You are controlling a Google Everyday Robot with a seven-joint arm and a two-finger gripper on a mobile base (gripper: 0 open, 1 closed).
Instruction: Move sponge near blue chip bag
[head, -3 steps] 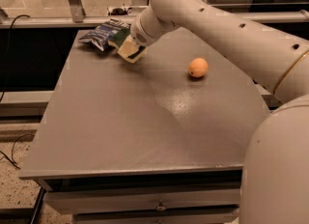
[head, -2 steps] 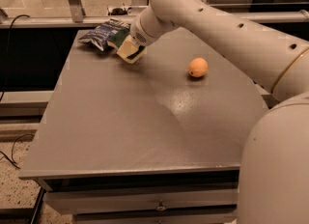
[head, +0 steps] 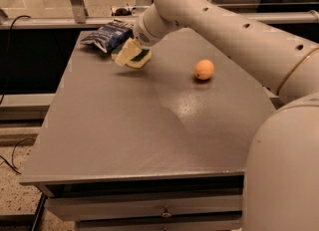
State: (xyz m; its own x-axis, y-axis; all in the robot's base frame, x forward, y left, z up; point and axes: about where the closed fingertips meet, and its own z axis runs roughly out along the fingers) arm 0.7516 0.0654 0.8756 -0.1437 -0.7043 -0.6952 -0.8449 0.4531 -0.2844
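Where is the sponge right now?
In the camera view the sponge sits by the open gripper at the far left of the table, tilted just above the surface, right beside the blue chip bag and left of the orange fruit.

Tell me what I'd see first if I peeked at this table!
A big white robot arm stretches over the grey table, and its hand at the far corner is open beside a sponge tilted just above the top. Close by the sponge lies a crumpled blue chip bag, and a small orange sits alone out on the table.
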